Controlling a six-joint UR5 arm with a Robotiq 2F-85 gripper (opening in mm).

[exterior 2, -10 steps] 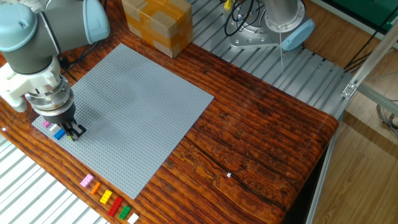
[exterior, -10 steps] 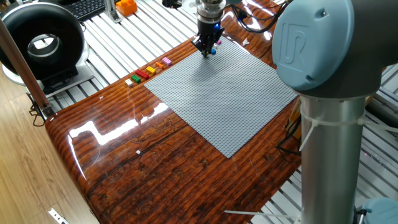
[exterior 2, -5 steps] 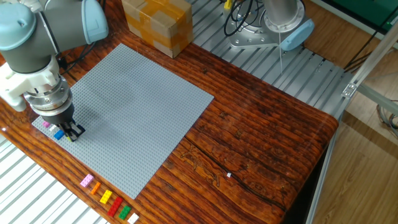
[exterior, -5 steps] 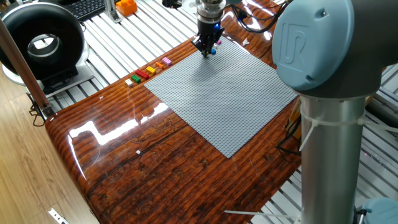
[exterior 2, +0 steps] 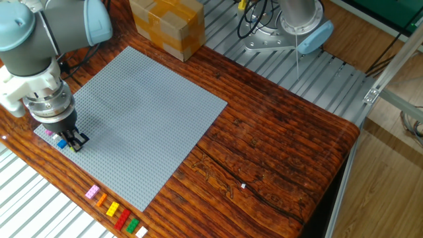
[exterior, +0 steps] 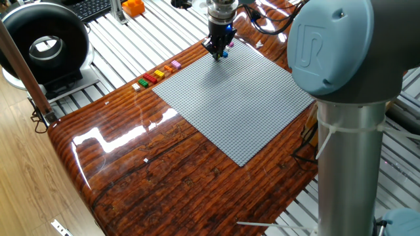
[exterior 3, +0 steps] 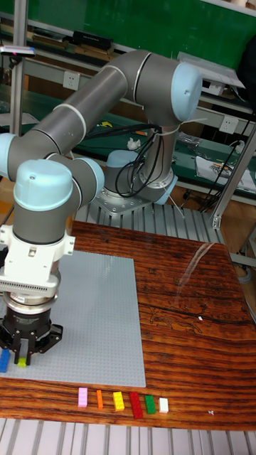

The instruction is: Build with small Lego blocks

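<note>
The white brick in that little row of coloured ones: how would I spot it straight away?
Find the big grey baseplate on the wooden table, then the row of small bricks lined up just off its near edge. The white brick sits at the row's right end, beside the green brick; it is the only colourless one.

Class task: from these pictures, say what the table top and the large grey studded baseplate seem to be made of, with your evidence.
The brown table top: seemingly varnished wood, with dark grain lines and glossy reflections. The large grey studded baseplate: probably matte plastic, uniform grey, fine stud texture, no glare.
</note>
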